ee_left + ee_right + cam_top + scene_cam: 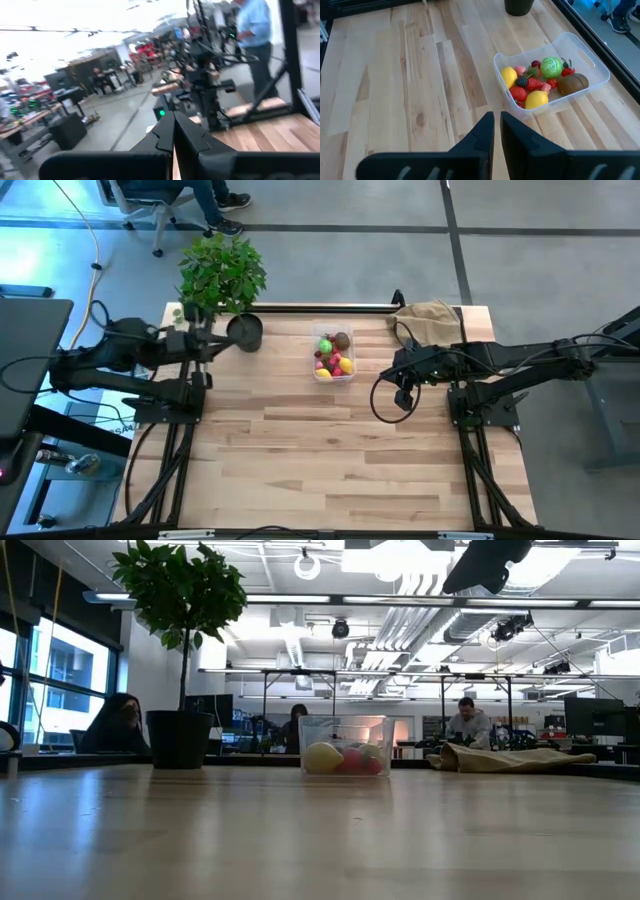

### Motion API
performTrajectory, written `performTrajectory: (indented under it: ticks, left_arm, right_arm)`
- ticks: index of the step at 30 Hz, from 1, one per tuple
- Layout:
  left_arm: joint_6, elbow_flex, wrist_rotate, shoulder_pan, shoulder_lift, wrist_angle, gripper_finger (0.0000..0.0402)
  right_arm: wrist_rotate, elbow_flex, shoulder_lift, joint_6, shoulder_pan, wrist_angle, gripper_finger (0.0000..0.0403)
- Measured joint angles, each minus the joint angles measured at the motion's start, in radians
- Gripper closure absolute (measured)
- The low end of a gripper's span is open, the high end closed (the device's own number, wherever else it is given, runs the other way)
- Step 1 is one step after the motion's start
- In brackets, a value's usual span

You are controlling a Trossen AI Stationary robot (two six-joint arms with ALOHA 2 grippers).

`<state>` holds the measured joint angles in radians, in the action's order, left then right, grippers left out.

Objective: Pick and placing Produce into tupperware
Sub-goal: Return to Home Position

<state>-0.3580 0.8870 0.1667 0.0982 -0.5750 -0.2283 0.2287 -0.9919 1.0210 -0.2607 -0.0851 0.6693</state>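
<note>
The clear tupperware (333,358) stands on the table's far middle, also seen in the low view (345,745). In it lies the Produce (540,82): two yellow lemons (536,99), a green round one (551,66), a brown kiwi-like one (572,83) and red berries (519,93). My right gripper (497,122) hangs shut and tilted downward to the right of the tub (398,372), holding nothing. My left gripper (173,125) is shut, points level across the table and is raised at the left (222,345), beside the black pot, with nothing in it.
A potted leafy plant in a black pot (243,330) stands at the far left, close to my left gripper. A tan cloth lies at the far right. The near half of the wooden table (330,460) is bare. People sit in the room beyond.
</note>
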Motion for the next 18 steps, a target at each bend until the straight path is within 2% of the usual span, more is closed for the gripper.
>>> performTrajectory:
  ticks: [5,18]
  left_arm:
    - [0.039,-0.104,0.066,0.000,0.158,0.038,0.0401]
    - [0.064,-0.308,0.070,0.000,0.498,0.107,0.0401]
  right_arm:
    - [0.000,0.000,0.000,0.000,0.000,0.000,0.0379]
    - [0.000,0.000,0.000,0.000,0.000,0.000,0.0379]
